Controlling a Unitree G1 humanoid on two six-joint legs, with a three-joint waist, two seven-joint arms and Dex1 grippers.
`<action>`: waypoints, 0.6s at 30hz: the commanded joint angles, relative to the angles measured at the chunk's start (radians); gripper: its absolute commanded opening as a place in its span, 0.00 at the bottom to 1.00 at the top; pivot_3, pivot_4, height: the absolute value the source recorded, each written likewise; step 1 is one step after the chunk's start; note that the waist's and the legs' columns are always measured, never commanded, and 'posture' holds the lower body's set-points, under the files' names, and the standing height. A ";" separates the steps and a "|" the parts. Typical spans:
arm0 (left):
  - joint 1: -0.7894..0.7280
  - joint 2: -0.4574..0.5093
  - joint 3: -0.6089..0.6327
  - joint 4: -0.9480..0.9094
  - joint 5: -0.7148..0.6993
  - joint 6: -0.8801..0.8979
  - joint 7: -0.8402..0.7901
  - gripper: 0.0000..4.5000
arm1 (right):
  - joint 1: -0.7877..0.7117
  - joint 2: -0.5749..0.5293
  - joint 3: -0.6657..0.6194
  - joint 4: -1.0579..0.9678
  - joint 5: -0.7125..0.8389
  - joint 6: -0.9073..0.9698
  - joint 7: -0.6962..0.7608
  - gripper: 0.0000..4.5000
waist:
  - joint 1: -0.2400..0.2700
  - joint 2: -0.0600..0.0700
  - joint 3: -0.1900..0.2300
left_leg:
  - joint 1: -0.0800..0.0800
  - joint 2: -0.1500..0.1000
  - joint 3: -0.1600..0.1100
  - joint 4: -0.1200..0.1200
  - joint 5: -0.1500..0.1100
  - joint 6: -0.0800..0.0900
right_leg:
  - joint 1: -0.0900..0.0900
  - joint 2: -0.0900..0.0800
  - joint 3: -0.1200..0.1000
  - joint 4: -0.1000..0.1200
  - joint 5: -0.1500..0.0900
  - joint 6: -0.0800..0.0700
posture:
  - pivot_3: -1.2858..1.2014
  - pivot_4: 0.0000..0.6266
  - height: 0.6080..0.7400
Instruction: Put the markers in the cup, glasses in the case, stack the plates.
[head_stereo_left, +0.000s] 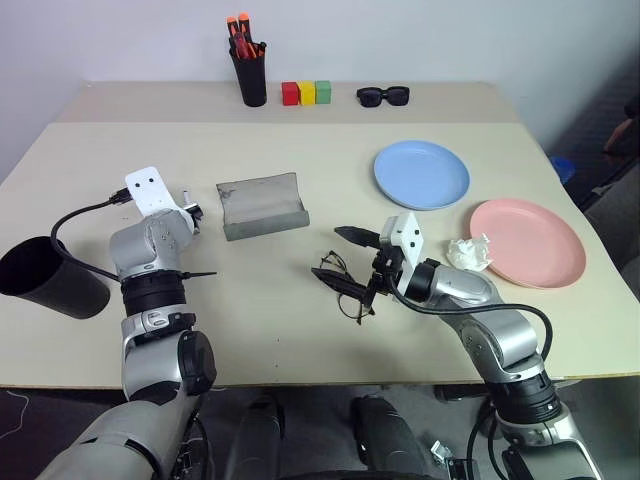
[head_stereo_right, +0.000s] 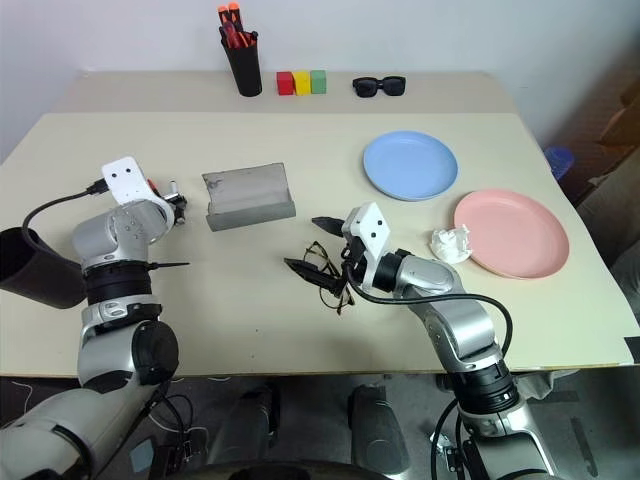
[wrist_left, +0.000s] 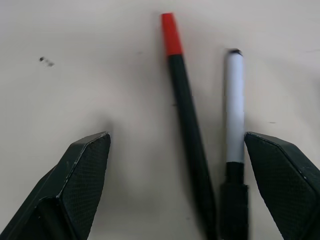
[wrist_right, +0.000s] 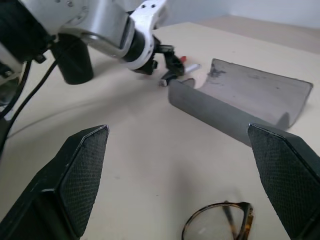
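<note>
From up high, the glasses (head_stereo_left: 340, 285) lie on the surface (head_stereo_left: 300, 330) under the wide right claw (head_stereo_left: 352, 262), near the case (head_stereo_left: 262, 205). Close up, the wide left claw (wrist_left: 177, 150) sits around two markers (wrist_left: 186, 120). The other close view shows glasses below the case.

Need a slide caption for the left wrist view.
Open left gripper over two markers lying side by side on the table.

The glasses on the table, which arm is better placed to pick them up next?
The right. The right gripper hangs open directly over the glasses, with the open case nearby. The left gripper is open across the table, straddling the two markers.
</note>
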 joint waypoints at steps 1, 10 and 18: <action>-0.030 0.001 0.010 -0.015 0.000 -0.051 0.020 0.97 | 0.009 -0.009 -0.014 -0.060 0.010 0.004 -0.010 1.00 | -0.001 0.000 0.000 | 0.000 0.000 0.000 0.000 0.000 0.000 | 0.000 0.000 0.000 0.000 0.000 0.000 | 0.52 0.24 1.00; -0.029 -0.003 0.023 -0.042 -0.005 -0.116 0.053 0.97 | -0.007 -0.008 -0.010 -0.051 0.008 0.012 -0.014 1.00 | -0.002 0.000 0.000 | 0.000 0.000 0.000 0.000 0.000 0.000 | 0.000 0.000 0.000 0.000 0.000 0.000 | 0.52 0.24 1.00; -0.017 -0.010 0.023 -0.031 -0.014 -0.048 0.055 0.97 | -0.015 -0.009 -0.009 -0.045 0.010 0.014 -0.008 1.00 | -0.001 0.000 0.000 | 0.000 0.000 0.000 0.000 0.000 0.000 | 0.000 0.000 0.000 0.000 0.000 0.000 | 0.52 0.24 1.00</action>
